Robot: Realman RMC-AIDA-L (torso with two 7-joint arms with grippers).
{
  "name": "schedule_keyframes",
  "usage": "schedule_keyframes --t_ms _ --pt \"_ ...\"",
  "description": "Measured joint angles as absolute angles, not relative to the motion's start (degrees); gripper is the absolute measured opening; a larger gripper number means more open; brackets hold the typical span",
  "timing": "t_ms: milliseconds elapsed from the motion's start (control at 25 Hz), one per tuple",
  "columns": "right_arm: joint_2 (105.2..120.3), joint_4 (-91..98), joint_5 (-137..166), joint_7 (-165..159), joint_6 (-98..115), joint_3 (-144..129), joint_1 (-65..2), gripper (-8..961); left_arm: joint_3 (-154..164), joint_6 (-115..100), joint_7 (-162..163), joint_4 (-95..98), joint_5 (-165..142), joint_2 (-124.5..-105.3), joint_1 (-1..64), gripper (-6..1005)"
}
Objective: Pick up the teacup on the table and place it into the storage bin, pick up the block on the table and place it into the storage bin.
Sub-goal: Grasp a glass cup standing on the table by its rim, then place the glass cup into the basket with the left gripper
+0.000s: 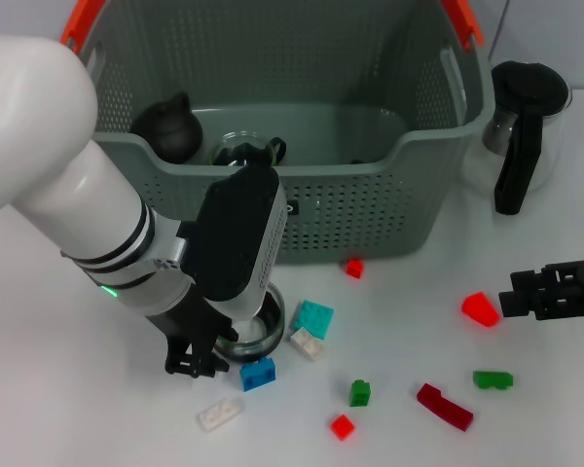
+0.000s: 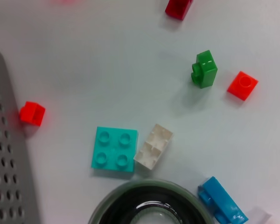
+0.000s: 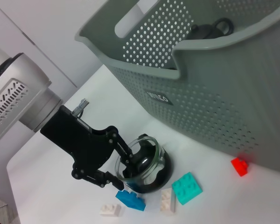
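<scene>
Teacup: glass teacup [image 3: 143, 169] stands upright on the counter [image 1: 68, 409], just in front of the storage bin's front wall — not yet lifted, as far as the views show.
Left gripper: left gripper [image 3: 117, 173] is down at the cup. In the right wrist view one finger reaches over the rim into the cup and the other sits outside, low against the wall. Jaws partly closed about the rim; whether they already pinch the glass I cannot tell.
Right gripper: right gripper [image 1: 514, 295] hangs at the right edge of the head view, well apart from the cup; its jaws cannot be made out.
Storage bin: storage bin [image 1: 360, 209] sits behind the cup. Dark objects and a glass item already lie inside it.
Blocks: teal block [image 2: 115, 149] and white block [image 2: 153, 146] lie touching each other just beside the cup; blue block [image 2: 221, 205] is near its other side. Green block [image 2: 205, 69] and small red block [image 2: 242, 85] lie farther out.
Step in hand: the teacup grasp — the first half of the task. No block looks handled.
Next move: judged, confirm a firm pinch on the rim, lift straight up clear of the neighbouring blocks, then carry over the front wall and lower inside.
Risk: a rim pinch on smooth glass may slip or tilt.
</scene>
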State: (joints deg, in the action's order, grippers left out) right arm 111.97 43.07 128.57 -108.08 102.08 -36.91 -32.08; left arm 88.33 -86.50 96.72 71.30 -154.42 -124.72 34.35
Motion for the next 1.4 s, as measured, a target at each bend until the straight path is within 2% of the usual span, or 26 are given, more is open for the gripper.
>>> schedule_keyframes --t_ms 680,840,1080,1240,1400 --pt "111.81 43.1 128.5 -107.6 102.0 -36.3 -31.7 684 86.4 -87.7 101.3 74.3 -150.2 -124.62 34.8 45" --pt "111.52 43.1 128.5 -107.7 102.3 -36.2 -31.7 683 80.3 -96.9 106.0 77.9 -142.2 -124.41 36.8 42" --pt "111.32 43.1 128.5 -107.8 102.3 -35.7 -31.7 684 63.4 -112.1 115.7 74.8 -127.2 -124.05 44.9 41" --pt "111.27 43.2 128.6 -107.7 102.3 -35.7 -31.7 684 54.0 -114.1 120.6 71.6 -120.8 -122.16 51.0 41" --pt "111.26 43.5 128.6 -107.6 102.2 -35.7 -31.8 684 53.5 -101.6 125.1 69.0 -123.4 -117.76 55.1 41"
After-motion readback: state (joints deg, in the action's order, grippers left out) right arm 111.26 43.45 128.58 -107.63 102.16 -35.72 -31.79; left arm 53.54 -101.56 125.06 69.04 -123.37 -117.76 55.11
